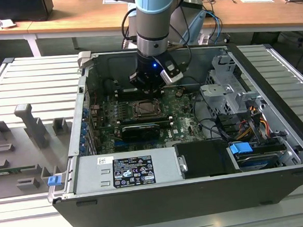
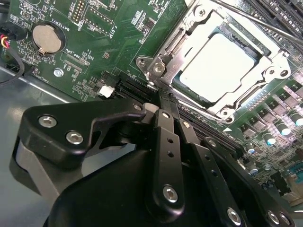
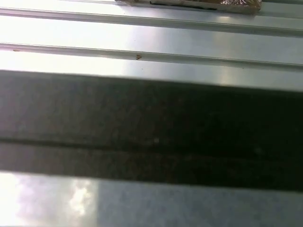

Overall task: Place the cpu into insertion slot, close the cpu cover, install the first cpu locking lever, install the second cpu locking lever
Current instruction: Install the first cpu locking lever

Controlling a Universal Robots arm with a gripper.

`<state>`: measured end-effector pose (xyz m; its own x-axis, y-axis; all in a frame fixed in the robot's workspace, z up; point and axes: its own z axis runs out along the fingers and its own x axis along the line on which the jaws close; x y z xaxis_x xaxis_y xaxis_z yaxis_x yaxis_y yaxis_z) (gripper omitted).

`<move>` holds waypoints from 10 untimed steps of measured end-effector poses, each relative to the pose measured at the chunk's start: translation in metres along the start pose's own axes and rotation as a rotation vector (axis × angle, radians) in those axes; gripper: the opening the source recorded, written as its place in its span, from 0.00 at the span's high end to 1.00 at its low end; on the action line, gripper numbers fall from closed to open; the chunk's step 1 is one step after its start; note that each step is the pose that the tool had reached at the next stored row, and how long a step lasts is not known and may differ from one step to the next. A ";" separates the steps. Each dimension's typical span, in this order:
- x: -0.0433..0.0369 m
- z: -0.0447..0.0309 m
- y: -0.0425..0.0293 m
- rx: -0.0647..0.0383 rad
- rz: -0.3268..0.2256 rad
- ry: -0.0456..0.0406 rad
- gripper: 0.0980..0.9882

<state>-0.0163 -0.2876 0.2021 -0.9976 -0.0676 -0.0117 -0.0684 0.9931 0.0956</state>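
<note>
The cpu (image 2: pixel 218 66) lies flat in the insertion slot (image 2: pixel 225 112) on the green board, its pale face showing. The silvery cpu cover (image 2: pixel 188 34) is down around it, framing that face. A thin metal lever rod (image 2: pixel 265 26) runs along the far side of the socket. My gripper (image 2: pixel 166 97) has its black fingers (image 2: pixel 163 142) pressed together with nothing between them. Their tips are right at the socket's hinge corner (image 2: pixel 158 66). In the exterior view the gripper (image 1: pixel 149 88) hangs inside the open case, just behind the socket (image 1: pixel 148 109).
The case walls (image 1: pixel 83 102) surround the board. A black card (image 1: pixel 142 129) sits in front of the socket, a drive cage (image 1: pixel 225 95) and cables at the exterior view's right, and a power supply (image 1: pixel 127 170) in front. A coin battery (image 2: pixel 46 38) lies on the board. The first wrist view faces ribbed metal (image 3: pixel 151 42).
</note>
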 end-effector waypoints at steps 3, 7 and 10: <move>0.0001 -0.0003 -0.0001 0.002 0.000 0.0007 0.99; 0.0001 -0.0021 0.0001 0.001 0.000 0.0005 0.99; 0.0001 -0.0026 -0.0001 0.002 0.000 0.0006 0.99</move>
<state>-0.0164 -0.2880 0.2047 -0.9977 -0.0676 -0.0110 -0.0683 0.9932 0.0939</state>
